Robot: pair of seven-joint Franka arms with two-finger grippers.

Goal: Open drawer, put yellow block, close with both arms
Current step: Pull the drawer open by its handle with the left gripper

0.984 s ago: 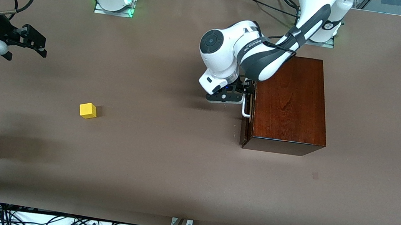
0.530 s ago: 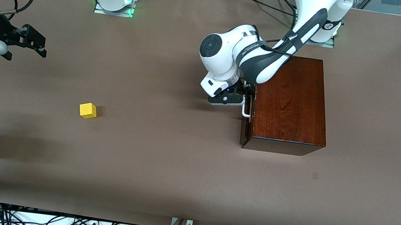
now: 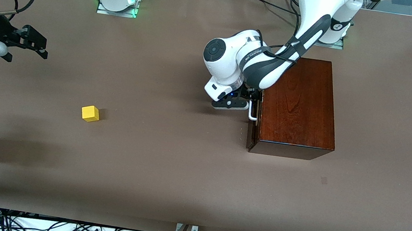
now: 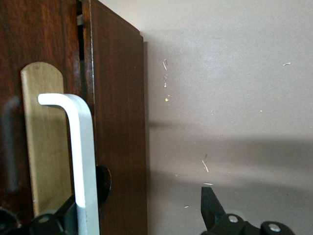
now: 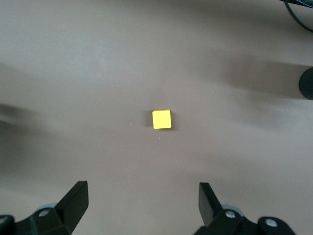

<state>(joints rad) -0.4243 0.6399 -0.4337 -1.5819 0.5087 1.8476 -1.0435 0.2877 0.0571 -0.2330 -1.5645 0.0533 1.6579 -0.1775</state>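
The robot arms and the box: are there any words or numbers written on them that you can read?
Left arm: a short line of dark print runs along the white forearm, too small to read.
Wooden box: no text.
Yellow block: no text.
Right arm's tool: no text.

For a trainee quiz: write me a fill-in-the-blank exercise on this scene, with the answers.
1. The left gripper has its fingers around the drawer's white ____.
2. The yellow block lies on the ____, toward the right arm's end.
3. The right gripper hangs over the table with its fingers ____.
4. The drawer sits in a dark wooden ____.

Answers: handle; table; open; box
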